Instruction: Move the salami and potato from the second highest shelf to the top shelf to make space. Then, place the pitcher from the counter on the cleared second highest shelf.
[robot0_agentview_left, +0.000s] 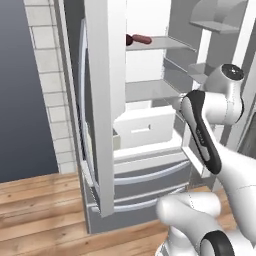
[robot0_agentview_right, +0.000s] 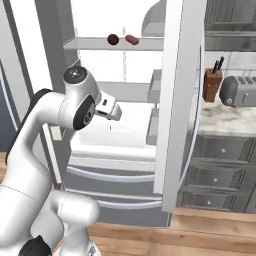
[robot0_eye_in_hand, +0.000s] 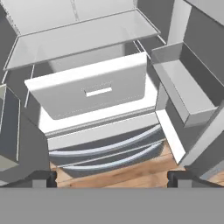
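The salami lies on a fridge shelf well above the open, empty fingers; reaching up, the arm could clip that shelf's front edge.

The fridge interior is accessible between the two open doors: the left door and the right door bound the opening on either side. The second highest shelf offers a bare surface with open space above it, while the salami and a dark round item occupy the shelf above. Below, the protruding white drawer and the door bin narrow the lower passage.
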